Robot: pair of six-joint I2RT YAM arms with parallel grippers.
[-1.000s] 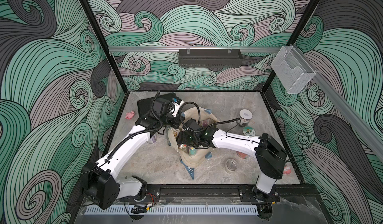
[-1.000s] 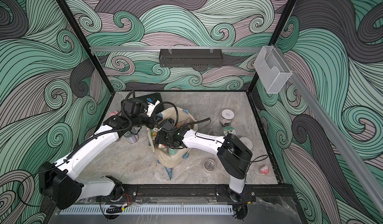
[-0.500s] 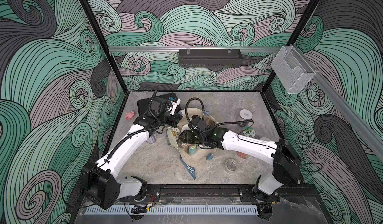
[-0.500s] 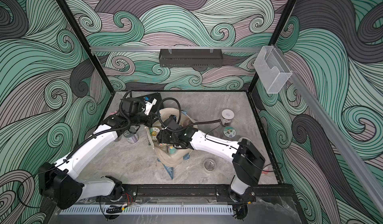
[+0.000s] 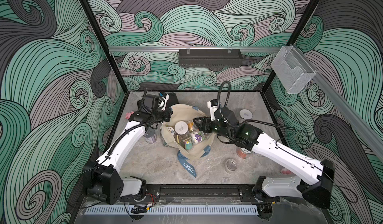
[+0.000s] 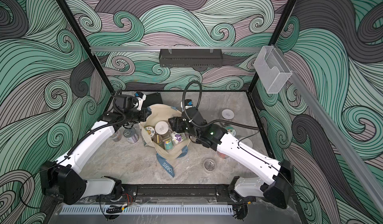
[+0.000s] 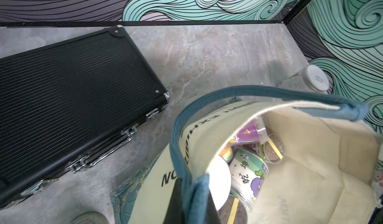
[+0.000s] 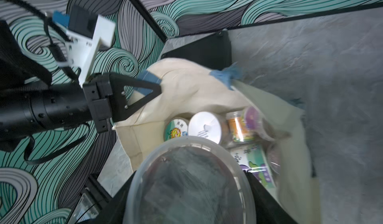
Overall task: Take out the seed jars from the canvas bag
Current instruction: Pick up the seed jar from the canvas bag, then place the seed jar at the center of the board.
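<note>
Starting on the left: our left gripper [image 8: 155, 89] has been moving over the last second. It's clamped tight on the blue strap [image 7: 269, 92], pulling that side of the canvas bag [image 5: 186, 111] up so the mouth gapes open. A silver-lidded jar [image 5: 150, 137] already stands on the table [image 5: 157, 160] just beside that gripper, on the base side, outside the bag.

Between our two grippers, inside the bag, several jars are still waiting: a white-lidded jar [image 5: 181, 127] with sticker jars [image 5: 196, 138] packed next to it.

The real change is on the right. A second ago our right gripper [image 5: 198, 124] was down among the jars with its jaws wider. Now they've narrowed, and it has backed up to the bag's edge on its own arm's side. The wrist view shows why: a clear-lidded jar [image 8: 192, 181] sits squeezed between the two fingers, jaws roughly half closed around it. So we reckon one more jar is on its way out, just not set down yet.

Beyond the right gripper, away from the bag, a white-topped jar [image 5: 245, 114] and a small clear jar [image 5: 231, 165] stand on the table.
</note>
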